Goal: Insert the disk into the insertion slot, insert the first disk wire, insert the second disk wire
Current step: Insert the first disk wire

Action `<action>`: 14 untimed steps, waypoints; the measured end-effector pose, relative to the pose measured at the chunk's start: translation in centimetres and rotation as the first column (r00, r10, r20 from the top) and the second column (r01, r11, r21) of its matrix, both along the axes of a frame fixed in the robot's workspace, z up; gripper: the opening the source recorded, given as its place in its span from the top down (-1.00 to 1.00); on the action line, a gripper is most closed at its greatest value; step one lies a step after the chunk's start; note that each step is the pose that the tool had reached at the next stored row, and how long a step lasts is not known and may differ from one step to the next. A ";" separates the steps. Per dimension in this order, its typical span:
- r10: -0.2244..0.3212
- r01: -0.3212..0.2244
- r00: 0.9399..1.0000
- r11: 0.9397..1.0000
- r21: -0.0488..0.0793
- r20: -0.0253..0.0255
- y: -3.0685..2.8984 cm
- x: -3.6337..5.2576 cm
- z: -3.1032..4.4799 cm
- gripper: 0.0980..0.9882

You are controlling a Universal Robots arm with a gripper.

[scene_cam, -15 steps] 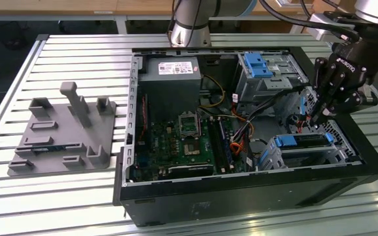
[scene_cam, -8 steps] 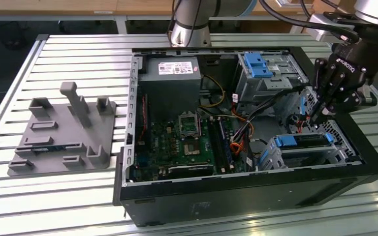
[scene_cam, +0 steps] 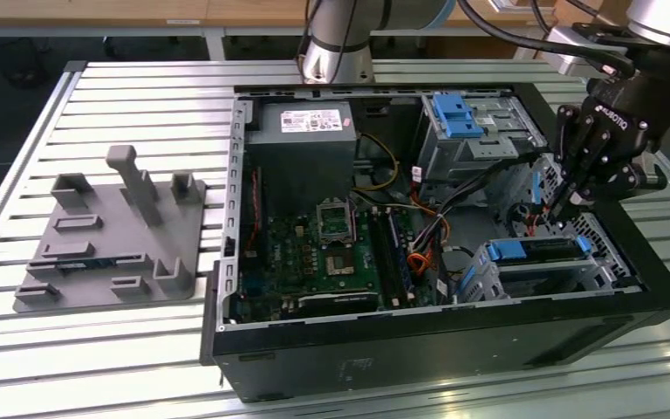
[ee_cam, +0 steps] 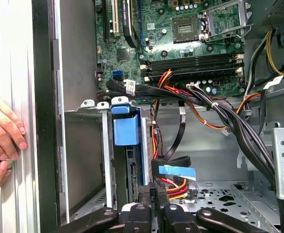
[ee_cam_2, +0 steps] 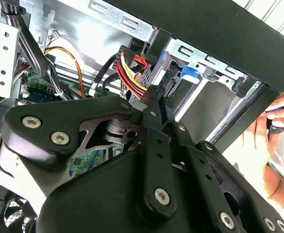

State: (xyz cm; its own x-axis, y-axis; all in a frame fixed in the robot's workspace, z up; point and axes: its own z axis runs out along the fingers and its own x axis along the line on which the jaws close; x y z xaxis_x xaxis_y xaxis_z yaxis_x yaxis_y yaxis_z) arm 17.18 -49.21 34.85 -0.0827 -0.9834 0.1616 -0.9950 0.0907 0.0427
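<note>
Gripper clenched on disk wire beside disk seated in insertion slot; blue tag adjacent, print illegible

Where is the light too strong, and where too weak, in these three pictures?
Exterior view: the table slats glare, and the computer case is dim inside. Second wrist view: the table beyond the case is washed out white. First wrist view: the table beside the hand looks pale.
</note>
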 end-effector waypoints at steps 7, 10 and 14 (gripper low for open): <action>0.000 0.000 1.000 1.000 0.000 0.000 0.00 0.00 -0.01 0.85; 0.000 0.000 1.000 1.000 0.002 0.000 0.00 0.00 -0.02 0.85; 0.010 -0.011 1.000 1.000 0.010 0.005 0.00 -0.04 -0.04 0.85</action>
State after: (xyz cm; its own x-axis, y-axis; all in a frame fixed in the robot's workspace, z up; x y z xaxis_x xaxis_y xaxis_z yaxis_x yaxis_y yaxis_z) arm 17.14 -49.21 34.81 -0.0731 -0.9857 0.1518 -0.9960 0.0799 0.0390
